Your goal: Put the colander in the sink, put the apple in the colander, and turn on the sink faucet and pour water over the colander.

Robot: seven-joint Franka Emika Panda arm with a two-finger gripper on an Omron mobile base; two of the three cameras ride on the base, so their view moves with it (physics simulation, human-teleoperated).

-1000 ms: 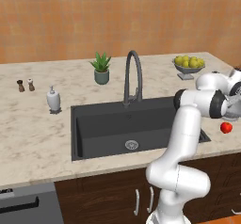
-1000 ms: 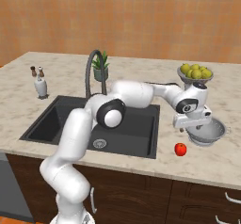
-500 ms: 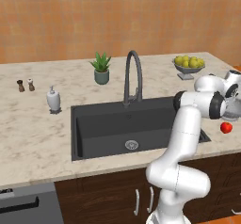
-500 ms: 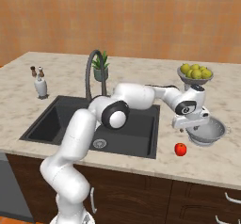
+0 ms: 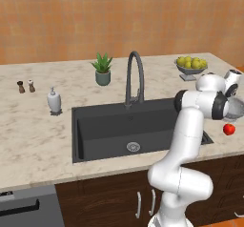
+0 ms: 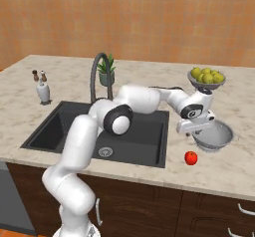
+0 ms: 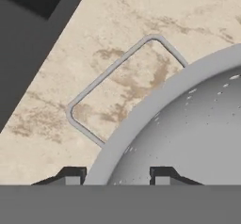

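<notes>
Hand view: I saw colander rim running between the two fingertips, one tip outside the rim, one inside the bowl; wire handle lay over the marble twd the sink edge.
Gripper: jaws narrow, straddling the rim; couldn't tell if they'd actually pinched it.
Colander pos: at counter R of sink, near front edge, not in the basin.
Apple: on counter just in front of colander, apart from it, close to counter's front lip; also seen in left base view.
Sink: basin bare bar the drain, open room inside.
Faucet: behind basin, spout arched over it.
Fruit bowl: behind colander, near back wall.
Left side: soap dispenser, plant, shakers well apart from the arm.
</notes>
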